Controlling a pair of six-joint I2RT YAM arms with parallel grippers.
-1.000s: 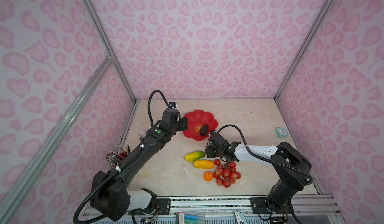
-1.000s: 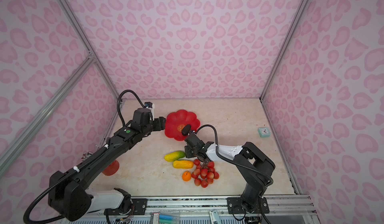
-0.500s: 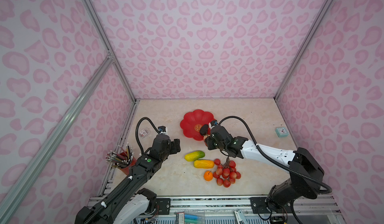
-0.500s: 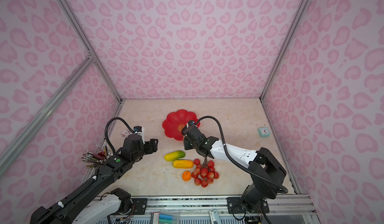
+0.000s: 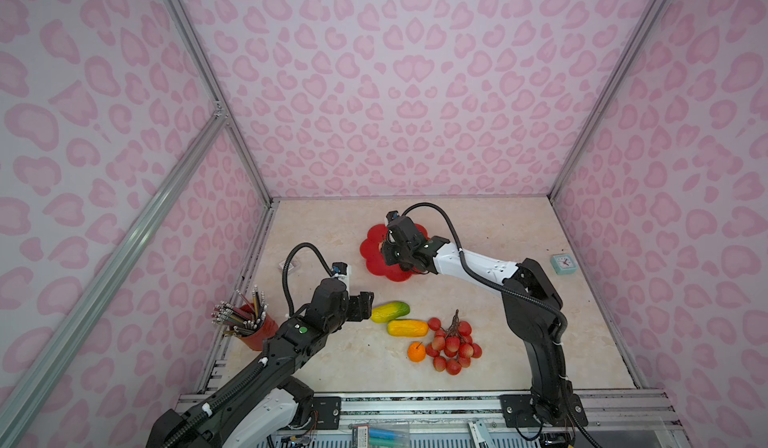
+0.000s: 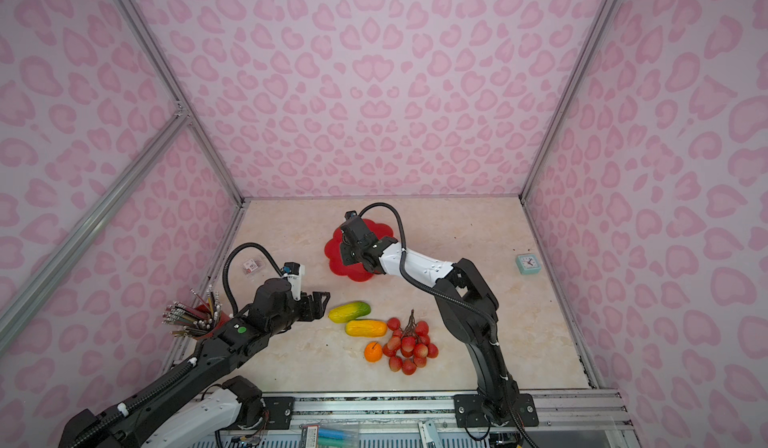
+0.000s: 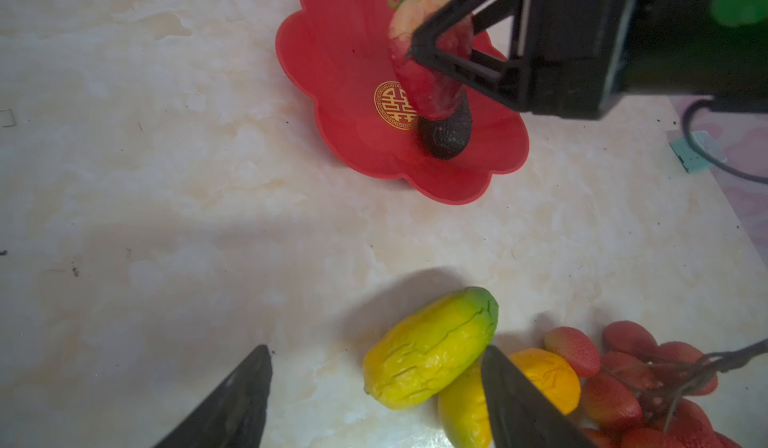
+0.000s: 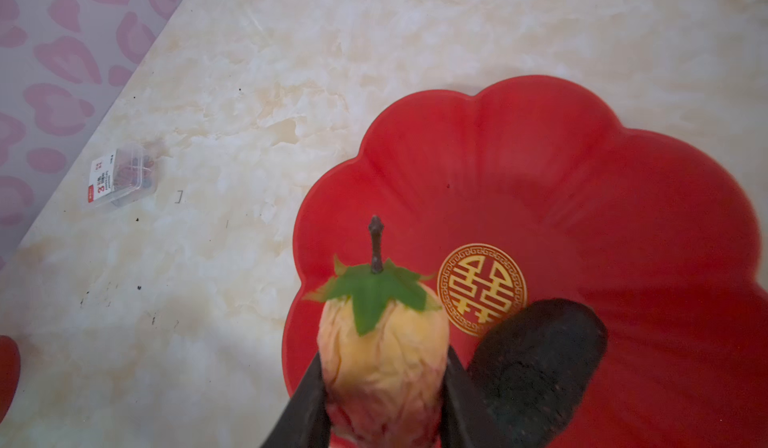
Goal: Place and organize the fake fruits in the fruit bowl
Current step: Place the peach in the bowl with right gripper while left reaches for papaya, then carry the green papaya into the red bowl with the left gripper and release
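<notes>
The red flower-shaped fruit bowl (image 5: 376, 258) (image 6: 334, 254) lies at mid-table with a dark avocado (image 8: 536, 367) (image 7: 444, 138) in it, beside the gold emblem. My right gripper (image 8: 383, 356) (image 5: 392, 254) is shut on a pink-yellow stemmed strawberry (image 8: 382, 362) (image 7: 432, 84) over the bowl, next to the avocado. Nearer the front lie a green-yellow mango (image 5: 390, 312) (image 7: 432, 350), a yellow-orange mango (image 5: 407, 328), a small orange (image 5: 416, 351) and the lychee bunch (image 5: 453, 344). My left gripper (image 5: 365, 304) (image 7: 376, 352) is open, just left of the green-yellow mango.
A teal clock (image 5: 563, 264) sits near the right wall. A red cup of pencils (image 5: 249, 325) stands at the front left. A small clear box (image 5: 289, 263) (image 8: 120, 177) lies left of the bowl. The pink walls close in three sides.
My left arm drew back from the bowl to beside the green-yellow mango. My right gripper moved from near the lychees to over the bowl.
</notes>
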